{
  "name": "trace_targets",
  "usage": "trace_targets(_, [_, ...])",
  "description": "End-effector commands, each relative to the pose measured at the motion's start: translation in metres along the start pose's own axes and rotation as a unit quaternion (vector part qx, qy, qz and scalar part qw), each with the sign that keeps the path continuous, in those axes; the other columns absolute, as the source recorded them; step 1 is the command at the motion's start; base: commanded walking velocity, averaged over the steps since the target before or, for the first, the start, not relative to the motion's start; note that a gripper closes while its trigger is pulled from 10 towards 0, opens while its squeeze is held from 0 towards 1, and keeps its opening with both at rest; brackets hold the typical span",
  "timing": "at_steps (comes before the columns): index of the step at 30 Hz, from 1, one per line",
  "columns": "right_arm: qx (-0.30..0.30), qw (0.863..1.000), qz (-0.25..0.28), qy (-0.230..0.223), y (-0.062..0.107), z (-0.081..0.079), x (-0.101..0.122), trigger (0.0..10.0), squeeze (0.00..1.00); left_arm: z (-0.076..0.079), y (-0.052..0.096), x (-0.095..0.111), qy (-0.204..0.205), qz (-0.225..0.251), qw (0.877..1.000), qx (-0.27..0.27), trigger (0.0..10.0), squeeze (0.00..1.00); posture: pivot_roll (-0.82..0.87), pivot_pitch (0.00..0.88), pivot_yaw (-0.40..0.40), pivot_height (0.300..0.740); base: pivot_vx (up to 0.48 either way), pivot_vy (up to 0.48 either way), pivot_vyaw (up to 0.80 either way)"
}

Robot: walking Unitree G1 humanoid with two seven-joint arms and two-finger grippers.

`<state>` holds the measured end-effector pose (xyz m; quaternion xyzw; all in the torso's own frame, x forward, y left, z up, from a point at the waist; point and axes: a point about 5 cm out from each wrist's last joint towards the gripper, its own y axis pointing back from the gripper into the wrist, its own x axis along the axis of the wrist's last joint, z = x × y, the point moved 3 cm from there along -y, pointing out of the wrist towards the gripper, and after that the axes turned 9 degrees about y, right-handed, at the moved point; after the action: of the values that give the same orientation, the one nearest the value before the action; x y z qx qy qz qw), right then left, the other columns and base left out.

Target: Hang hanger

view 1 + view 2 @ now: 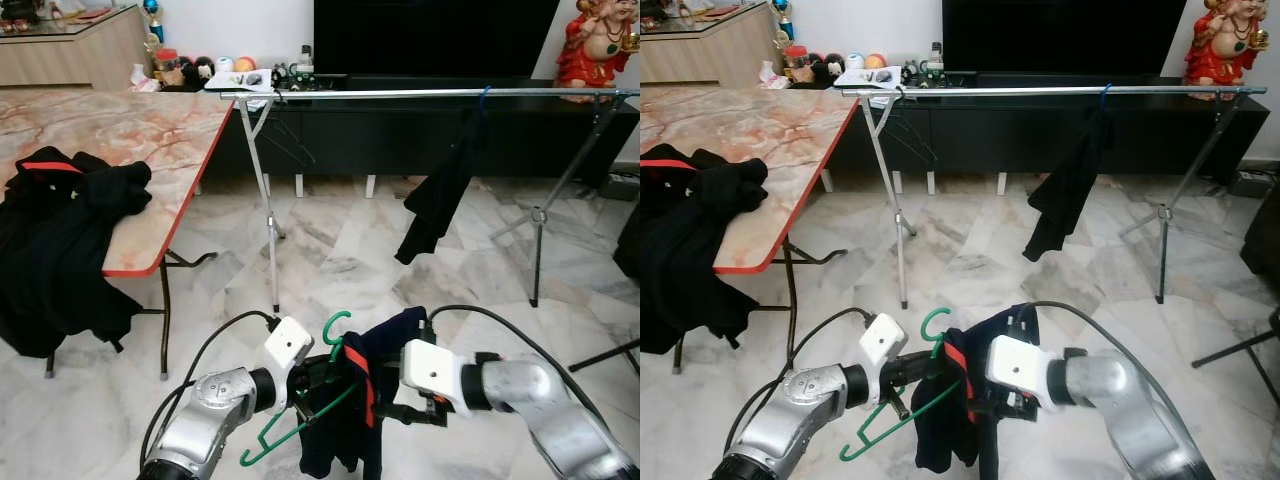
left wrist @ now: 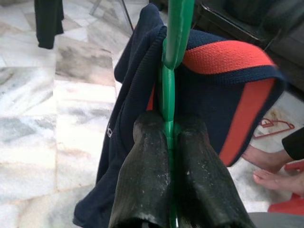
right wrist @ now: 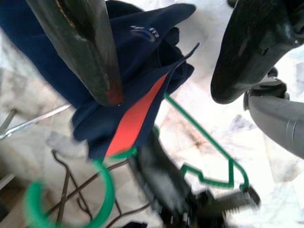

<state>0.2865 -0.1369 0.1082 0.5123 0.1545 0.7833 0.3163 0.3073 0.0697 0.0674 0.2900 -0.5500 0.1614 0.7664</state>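
Observation:
A green plastic hanger [image 1: 336,328] carries a navy garment with a red stripe [image 1: 352,420], low in front of me over the floor. My left gripper [image 1: 322,372] is shut on the hanger's neck just below the hook; in the left wrist view its fingers [image 2: 142,180] pinch the green stem [image 2: 176,28]. To the garment's right is my right gripper [image 1: 396,410], open, and in the right wrist view the cloth [image 3: 137,52] lies between its spread fingers [image 3: 80,42]. The metal clothes rail [image 1: 420,94] stands farther ahead.
A black garment [image 1: 440,190] hangs on the rail from a blue hanger. The marble table [image 1: 130,130] at left holds a pile of black clothes [image 1: 60,230]. The rail's legs [image 1: 270,220] stand on the marble floor. A person's foot [image 2: 270,166] is close by.

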Motion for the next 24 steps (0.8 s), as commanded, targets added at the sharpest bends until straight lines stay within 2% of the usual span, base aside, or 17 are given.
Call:
trace_targets(1, [-0.036, 0.999, -0.021, 0.017, 0.011, 0.013, -0.003, 10.0, 0.00, 0.000, 0.002, 0.001, -0.013, 0.003, 1.000, -0.007, 10.0, 0.00, 0.09, 0.071, 0.009, 0.740, 0.000, 0.000, 0.00])
trace_targets(2, [-0.036, 0.999, -0.021, 0.017, 0.011, 0.013, -0.003, 10.0, 0.00, 0.000, 0.002, 0.001, -0.013, 0.003, 1.000, -0.007, 10.0, 0.00, 0.09, 0.071, 0.009, 0.740, 0.000, 0.000, 0.00])
trace_targets(4, [-0.066, 0.988, -0.124, 0.059, 0.021, 0.030, -0.032, 10.0, 0.00, 0.002, 0.004, -0.005, -0.027, -0.010, 0.999, -0.019, 10.0, 0.00, 0.08, 0.071, 0.010, 0.740, 0.000, 0.000, 0.00])
trace_targets(5, [-0.066, 0.988, -0.124, 0.059, 0.021, 0.030, -0.032, 10.0, 0.00, 0.002, 0.004, -0.005, -0.027, -0.010, 0.999, -0.019, 10.0, 0.00, 0.08, 0.071, 0.010, 0.740, 0.000, 0.000, 0.00])
trace_targets(6, [-0.058, 0.983, -0.157, 0.080, 0.023, 0.033, -0.042, 10.0, 0.00, 0.003, 0.005, -0.005, -0.035, -0.014, 0.999, -0.027, 10.0, 0.00, 0.08, 0.071, 0.010, 0.740, 0.000, 0.000, 0.00])
trace_targets(7, [-0.043, 0.982, -0.158, 0.094, 0.022, 0.033, -0.044, 10.0, 0.00, 0.005, 0.006, -0.005, -0.042, -0.014, 0.998, -0.037, 10.0, 0.00, 0.09, 0.077, 0.009, 0.740, 0.000, 0.000, 0.00])
trace_targets(9, [-0.038, 0.988, -0.118, 0.088, 0.019, 0.035, -0.033, 10.0, 0.00, 0.007, 0.008, -0.005, -0.046, -0.009, 0.998, -0.047, 10.0, 0.00, 0.08, 0.079, 0.008, 0.740, 0.000, 0.000, 0.00])
trace_targets(12, [-0.035, 0.987, -0.117, 0.101, 0.018, 0.037, -0.034, 10.0, 0.00, 0.009, 0.009, -0.004, -0.050, -0.002, 0.997, -0.053, 10.0, 0.00, 0.09, 0.080, 0.008, 0.740, 0.000, 0.000, 0.00])
trace_targets(13, [-0.034, 0.982, -0.135, 0.128, 0.018, 0.041, -0.039, 10.0, 0.00, 0.012, 0.009, -0.002, -0.058, 0.006, 0.996, -0.063, 10.0, 0.00, 0.09, 0.082, 0.007, 0.740, 0.000, 0.000, 0.00])
trace_targets(14, [-0.034, 0.981, -0.139, 0.135, 0.018, 0.042, -0.041, 10.0, 0.00, 0.012, 0.009, -0.001, -0.060, 0.007, 0.996, -0.065, 10.0, 0.00, 0.09, 0.082, 0.007, 0.740, 0.000, 0.000, 0.00])
trace_targets(17, [-0.035, 0.985, -0.104, 0.131, 0.014, 0.044, -0.036, 10.0, 0.00, 0.017, 0.010, 0.003, -0.074, 0.019, 0.994, -0.084, 10.0, 0.00, 0.09, 0.082, 0.007, 0.740, 0.000, 0.000, 0.00])
trace_targets(19, [-0.022, 0.994, -0.039, 0.102, 0.011, 0.043, -0.023, 10.0, 0.00, 0.021, 0.012, 0.004, -0.088, 0.019, 0.991, -0.100, 10.0, 0.00, 0.09, 0.082, 0.005, 0.740, 0.000, 0.000, 0.00])
trace_targets(21, [0.001, 0.996, 0.006, 0.089, 0.011, 0.039, -0.014, 10.0, 0.00, 0.023, 0.014, 0.003, -0.104, 0.008, 0.988, -0.111, 10.0, 0.00, 0.09, 0.082, 0.005, 0.740, 0.000, 0.000, 0.00])
trace_targets(24, [0.020, 0.995, 0.032, 0.087, 0.011, 0.038, -0.009, 10.0, 0.00, 0.023, 0.014, -0.001, -0.121, -0.010, 0.985, -0.121, 10.0, 0.00, 0.10, 0.081, 0.001, 0.740, 0.000, 0.000, 0.00])
